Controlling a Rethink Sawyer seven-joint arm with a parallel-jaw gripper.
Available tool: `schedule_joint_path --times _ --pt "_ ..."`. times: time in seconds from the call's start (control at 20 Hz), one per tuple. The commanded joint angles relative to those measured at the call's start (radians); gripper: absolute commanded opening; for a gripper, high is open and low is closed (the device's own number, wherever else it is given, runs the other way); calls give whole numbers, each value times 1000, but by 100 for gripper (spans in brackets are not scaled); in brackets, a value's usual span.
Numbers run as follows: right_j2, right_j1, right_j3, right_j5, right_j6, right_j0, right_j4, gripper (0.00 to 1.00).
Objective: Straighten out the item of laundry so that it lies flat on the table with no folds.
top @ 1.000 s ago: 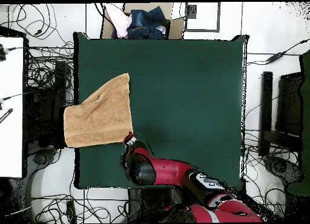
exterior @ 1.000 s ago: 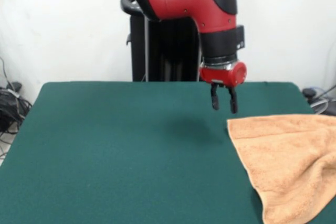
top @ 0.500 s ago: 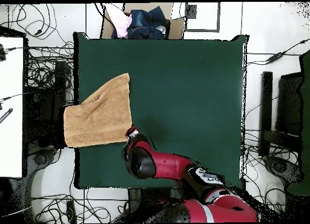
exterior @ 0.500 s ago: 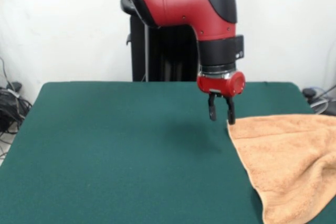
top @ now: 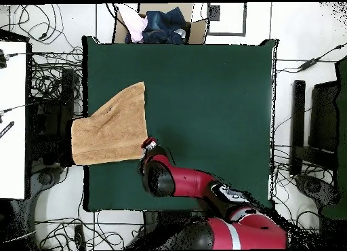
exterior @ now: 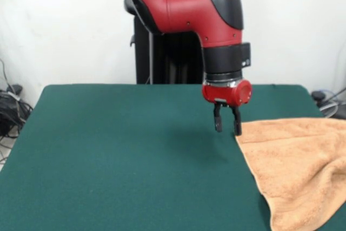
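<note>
From the front, the gripper (exterior: 226,123) hangs with its two fingers apart and nothing between them, just beside the far left corner of the towel (exterior: 297,169). The towel lies at the table's (exterior: 119,160) right edge, creased and running out of frame to the right and below.

From overhead, the towel (top: 112,126) sits at the table's (top: 210,92) left edge, part of it overhanging. The gripper (top: 148,142) is at the towel's lower right corner.

rough tan terry-cloth towel (exterior: 294,166), matt green felt-like table (exterior: 119,155), glossy red plastic-looking arm (exterior: 186,6)
</note>
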Motion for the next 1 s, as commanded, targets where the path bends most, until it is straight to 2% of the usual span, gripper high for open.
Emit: schedule_joint_path --times 0.05,0.3,0.65,1.0 --pt "46 64 -77 -62 166 23 41 100" --pt "27 139 -77 -146 186 82 54 100" --pt "24 195 -69 -224 200 128 63 100" --pt "34 205 -68 -234 194 109 58 100"
